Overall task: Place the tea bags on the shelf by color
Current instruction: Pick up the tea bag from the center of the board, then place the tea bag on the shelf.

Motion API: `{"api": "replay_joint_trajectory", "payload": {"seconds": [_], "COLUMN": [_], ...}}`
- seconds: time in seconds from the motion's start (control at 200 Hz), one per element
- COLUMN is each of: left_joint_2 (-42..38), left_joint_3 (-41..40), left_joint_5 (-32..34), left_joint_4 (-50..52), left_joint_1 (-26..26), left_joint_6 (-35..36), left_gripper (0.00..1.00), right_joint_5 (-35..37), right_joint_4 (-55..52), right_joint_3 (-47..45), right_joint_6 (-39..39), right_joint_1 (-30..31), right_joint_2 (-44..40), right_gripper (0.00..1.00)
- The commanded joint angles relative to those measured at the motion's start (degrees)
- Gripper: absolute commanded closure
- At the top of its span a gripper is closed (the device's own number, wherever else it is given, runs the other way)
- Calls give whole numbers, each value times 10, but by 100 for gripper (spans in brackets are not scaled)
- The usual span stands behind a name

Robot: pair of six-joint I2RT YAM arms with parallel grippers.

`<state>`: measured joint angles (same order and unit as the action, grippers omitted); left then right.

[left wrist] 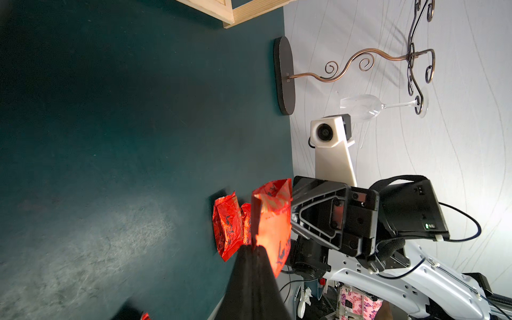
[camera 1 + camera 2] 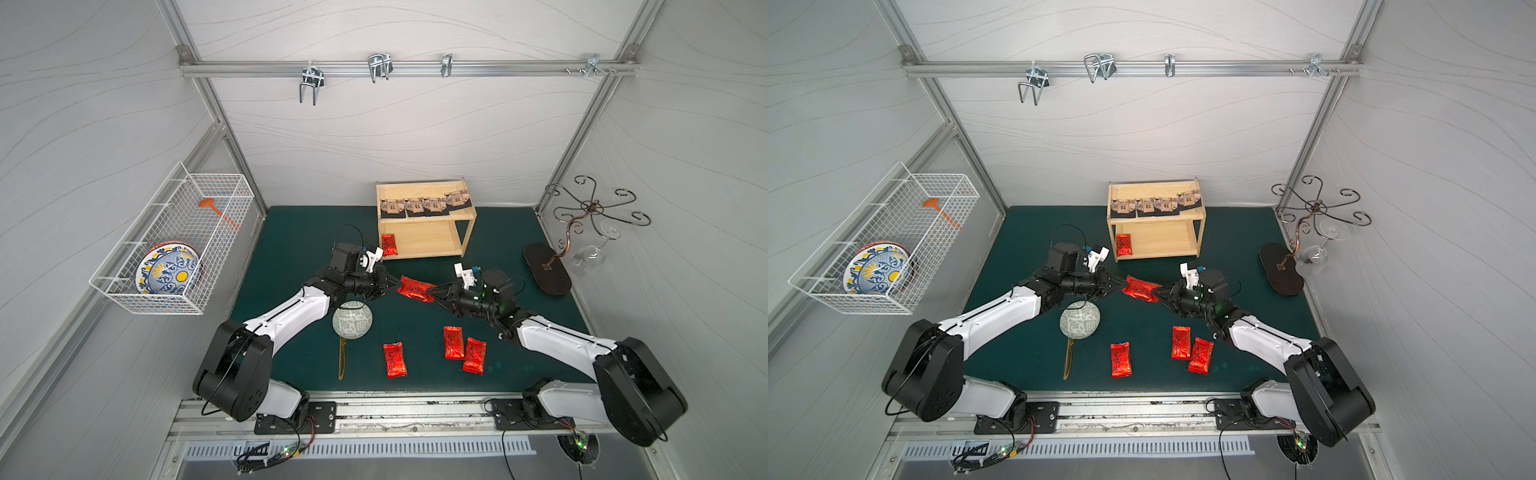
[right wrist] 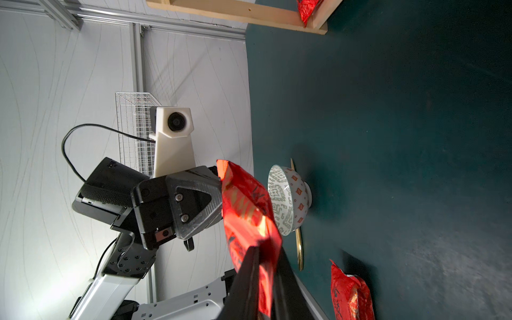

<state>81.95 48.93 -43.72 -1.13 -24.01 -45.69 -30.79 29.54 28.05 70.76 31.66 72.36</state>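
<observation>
A red foil tea bag (image 2: 415,288) (image 2: 1140,288) hangs above the mat's middle, held at both ends. My left gripper (image 2: 398,286) (image 1: 253,246) is shut on its left end. My right gripper (image 2: 432,291) (image 3: 266,249) is shut on its right end, and the sachet (image 3: 243,205) sits pinched between the jaws. The wooden shelf (image 2: 419,189) (image 2: 1154,191) stands behind, with several beige tea bags (image 2: 424,205) in a row on its top tray and one red tea bag (image 2: 389,244) at the left of its lower tier. Three red tea bags (image 2: 395,360) (image 2: 453,342) (image 2: 474,355) lie on the mat near the front.
A patterned bowl (image 2: 352,319) and a gold spoon (image 2: 341,361) lie under my left forearm. At the right edge stands a metal glass stand (image 2: 548,270) with a hanging wine glass (image 2: 588,257). A white wire basket (image 2: 174,245) holding a plate hangs on the left wall.
</observation>
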Motion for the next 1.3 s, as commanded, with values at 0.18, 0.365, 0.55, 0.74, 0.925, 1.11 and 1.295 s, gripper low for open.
{"api": "replay_joint_trajectory", "payload": {"seconds": [0.18,0.365,0.55,0.74,0.925,1.11,1.295], "left_joint_2": [-17,-56,-88,-128,-149,-166,-173], "left_joint_3": [34,84,90,63,46,31,30], "left_joint_5": [33,142,221,235,229,231,236], "left_joint_4": [62,243,333,341,343,339,340], "left_joint_1": [5,12,17,17,17,17,17], "left_joint_6": [48,126,157,166,172,173,174], "left_gripper": [89,26,22,23,24,24,24], "right_joint_5": [23,170,332,436,482,516,536], "right_joint_4": [-59,-80,-32,-4,20,24,19], "right_joint_3": [21,57,117,213,291,359,425], "right_joint_6": [-41,-38,8,59,75,100,125], "right_joint_1": [-2,21,59,74,74,74,72], "right_joint_2": [-14,22,120,250,332,400,461], "right_gripper": [100,100,100,100,100,100,100]}}
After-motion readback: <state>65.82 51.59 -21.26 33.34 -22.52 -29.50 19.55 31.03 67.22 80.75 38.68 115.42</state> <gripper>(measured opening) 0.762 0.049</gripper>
